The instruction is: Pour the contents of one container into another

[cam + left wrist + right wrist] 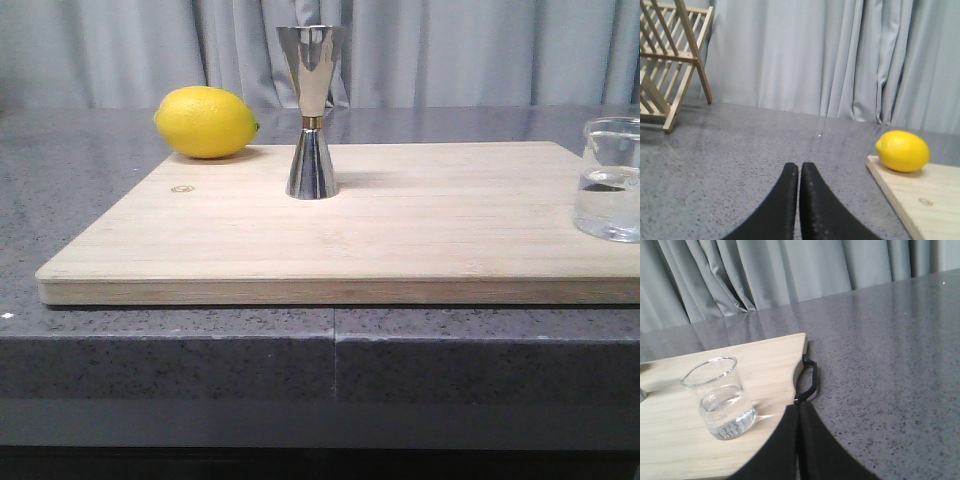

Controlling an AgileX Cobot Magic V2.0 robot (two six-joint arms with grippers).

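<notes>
A small clear glass beaker [608, 180] holding some clear liquid stands at the right end of a pale wooden board [400, 240]. The tall steel jigger [312, 110], hourglass-shaped with a gold band at its waist, stands upright near the board's middle. In the right wrist view the beaker [720, 397] is close to my right gripper [799, 410], which is shut and empty beside the board's edge. My left gripper [799, 170] is shut and empty over the bare counter, off the board's left end. Neither gripper shows in the front view.
A yellow lemon [205, 122] lies at the board's back left corner, also in the left wrist view [903, 151]. A wooden rack [670, 60] stands on the counter beyond the left gripper. A black handle loop [809, 377] sticks out from the board's right end. Grey curtains hang behind.
</notes>
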